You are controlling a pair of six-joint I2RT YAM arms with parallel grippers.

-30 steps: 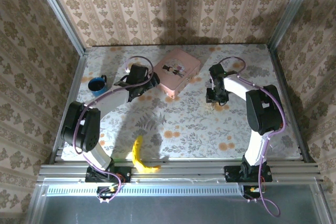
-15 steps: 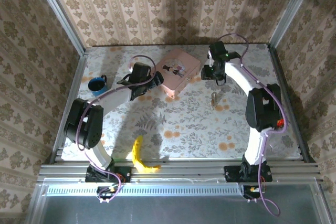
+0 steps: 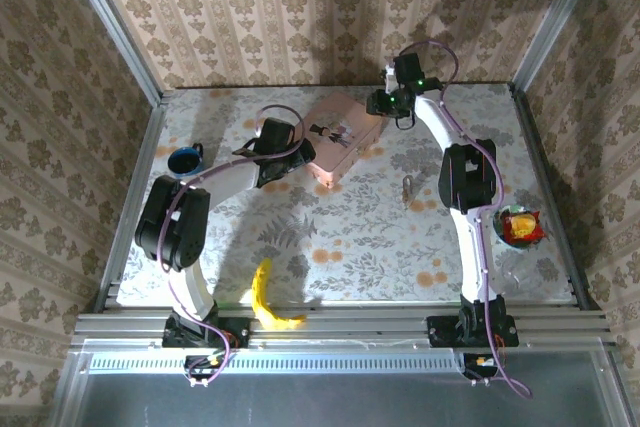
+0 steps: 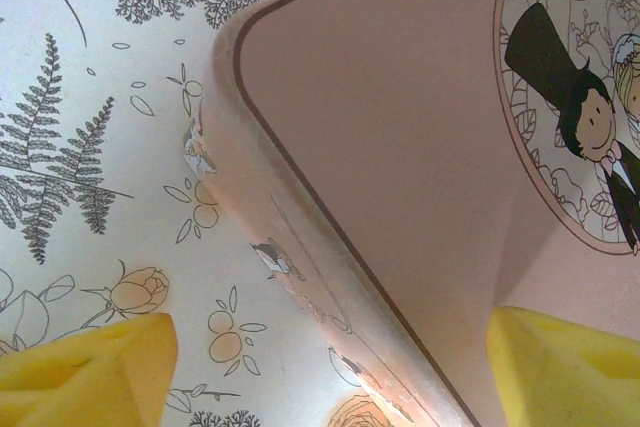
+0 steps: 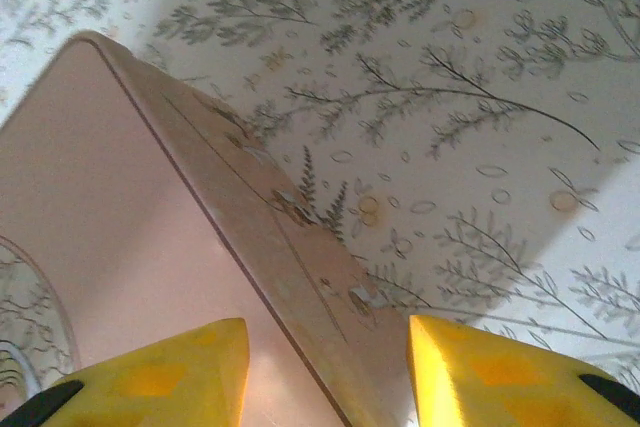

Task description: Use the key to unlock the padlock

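Observation:
The tiny brass padlock (image 3: 408,188) lies on the floral table right of centre, with no gripper near it; I cannot make out a key. My left gripper (image 3: 292,159) is at the left edge of the pink box (image 3: 338,133). In the left wrist view this gripper (image 4: 330,377) is open, its yellow fingertips (image 4: 85,377) straddling the box (image 4: 420,147) edge. My right gripper (image 3: 384,104) is at the box's far right corner. In the right wrist view it (image 5: 325,377) is open over the box (image 5: 120,227) rim, fingertips (image 5: 500,377) either side.
A blue mug (image 3: 184,160) stands at the left. A yellow banana (image 3: 268,297) lies near the front edge. A red and yellow packet (image 3: 518,226) sits at the right beside the right arm. Patterned walls close in the table (image 3: 350,247).
My right arm has swung from above the padlock to the back, beside the box's right corner, leaving the padlock on the table. The left gripper has edged closer to the box.

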